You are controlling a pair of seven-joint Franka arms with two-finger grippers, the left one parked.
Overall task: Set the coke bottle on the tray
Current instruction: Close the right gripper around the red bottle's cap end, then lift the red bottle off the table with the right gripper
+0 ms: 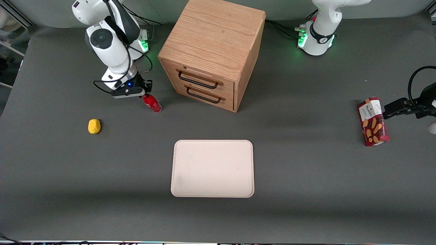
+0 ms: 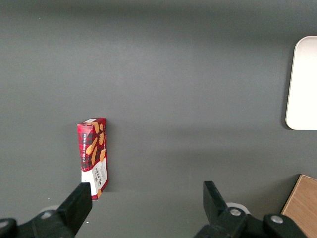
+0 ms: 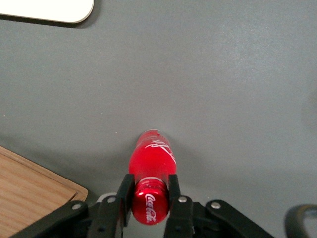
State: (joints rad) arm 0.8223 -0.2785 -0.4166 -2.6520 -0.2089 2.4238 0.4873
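The coke bottle (image 1: 152, 103) is small, glossy and all red. It stands tilted on the grey table beside the wooden drawer cabinet, toward the working arm's end. My gripper (image 1: 144, 95) is shut on the bottle's red cap and neck; in the right wrist view the cap (image 3: 150, 201) sits between the two black fingers, with the bottle body (image 3: 151, 155) above it. The cream tray (image 1: 213, 168) lies flat and bare, nearer the front camera than the bottle; one corner of it shows in the right wrist view (image 3: 49, 10).
The wooden drawer cabinet (image 1: 213, 51) with two drawers stands close beside the bottle. A yellow lump (image 1: 94, 126) lies toward the working arm's end. A red biscuit box (image 1: 373, 121) lies toward the parked arm's end.
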